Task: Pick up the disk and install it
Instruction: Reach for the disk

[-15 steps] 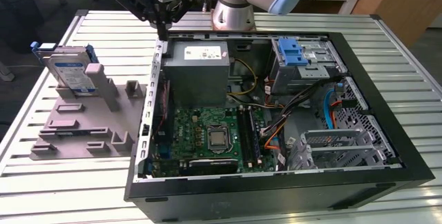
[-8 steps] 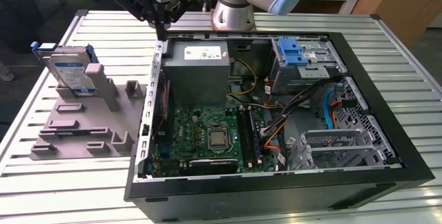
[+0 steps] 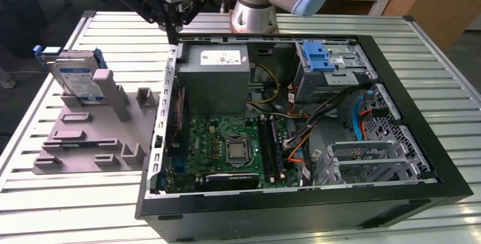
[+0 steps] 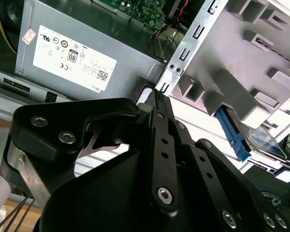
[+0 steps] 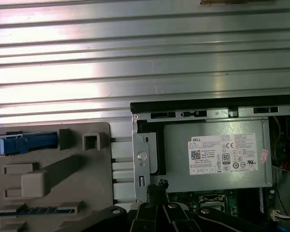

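The disk (image 3: pixel 78 81) stands on edge in a grey moulded holder (image 3: pixel 98 137) at the exterior view's left, beside the open computer case (image 3: pixel 301 199). Its white-and-blue label faces forward and a blue carrier frames its edges. My gripper (image 3: pixel 174 31) hangs above the case's far left corner, apart from the disk, shut with nothing between its fingers. In the second wrist view the black gripper (image 4: pixel 155 96) points at the case edge, with the disk (image 4: pixel 258 137) off to one side. The first wrist view has the disk's blue carrier (image 5: pixel 29 143) at the holder's (image 5: pixel 53 174) edge.
Inside the case are a grey power supply box (image 3: pixel 218 80) with a white sticker, a green motherboard (image 3: pixel 225 148), loose cables and a drive cage with a blue latch (image 3: pixel 323 58). The arm's base (image 3: pixel 255 13) stands behind the case on a ribbed metal table (image 3: pixel 75 199).
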Tool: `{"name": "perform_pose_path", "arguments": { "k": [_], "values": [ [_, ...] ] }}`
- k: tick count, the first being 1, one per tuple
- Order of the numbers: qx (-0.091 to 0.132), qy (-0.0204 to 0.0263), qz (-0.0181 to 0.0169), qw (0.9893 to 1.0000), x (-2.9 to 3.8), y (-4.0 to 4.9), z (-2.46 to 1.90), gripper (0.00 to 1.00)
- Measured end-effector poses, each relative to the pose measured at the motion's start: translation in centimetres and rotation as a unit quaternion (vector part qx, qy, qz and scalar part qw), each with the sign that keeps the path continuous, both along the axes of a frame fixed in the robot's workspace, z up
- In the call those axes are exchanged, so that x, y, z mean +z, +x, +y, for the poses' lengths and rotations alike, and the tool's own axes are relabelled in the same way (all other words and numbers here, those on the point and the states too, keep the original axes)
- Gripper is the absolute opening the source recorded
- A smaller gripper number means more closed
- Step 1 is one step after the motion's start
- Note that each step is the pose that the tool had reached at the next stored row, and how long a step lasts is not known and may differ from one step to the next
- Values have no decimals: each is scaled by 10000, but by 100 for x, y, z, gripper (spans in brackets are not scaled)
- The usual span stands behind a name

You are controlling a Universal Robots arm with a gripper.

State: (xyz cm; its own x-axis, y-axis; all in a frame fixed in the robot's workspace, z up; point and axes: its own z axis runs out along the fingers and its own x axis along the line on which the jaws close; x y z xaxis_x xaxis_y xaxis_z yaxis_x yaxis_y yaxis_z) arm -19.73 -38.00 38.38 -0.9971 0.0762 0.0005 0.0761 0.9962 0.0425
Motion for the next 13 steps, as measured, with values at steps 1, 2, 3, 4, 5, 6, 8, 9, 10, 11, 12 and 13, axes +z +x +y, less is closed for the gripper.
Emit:
{"name": "perform_pose_path", "arguments": {
  "k": [1,2,3,4,5,6,8,9,10,11,12,13],
  "values": [
    [0,0,1,10000,-1,-4,0,11],
    [0,0,2,10000,-2,-9,0,11],
    [0,0,2,10000,-3,-14,0,11],
    [0,0,3,10000,-3,-18,0,11],
    [0,0,4,10000,-4,-21,0,11],
    [0,0,6,10000,-5,-24,0,11],
    [0,0,9,10000,-6,-30,0,11],
    [0,0,13,10000,-7,-32,0,11],
    [0,-1,16,10000,-8,-34,0,11],
    [0,0,21,10000,-9,-35,0,11],
    [0,0,27,10000,-10,-36,0,11],
    [0,-1,32,10000,-10,-37,0,11]
  ]
}}
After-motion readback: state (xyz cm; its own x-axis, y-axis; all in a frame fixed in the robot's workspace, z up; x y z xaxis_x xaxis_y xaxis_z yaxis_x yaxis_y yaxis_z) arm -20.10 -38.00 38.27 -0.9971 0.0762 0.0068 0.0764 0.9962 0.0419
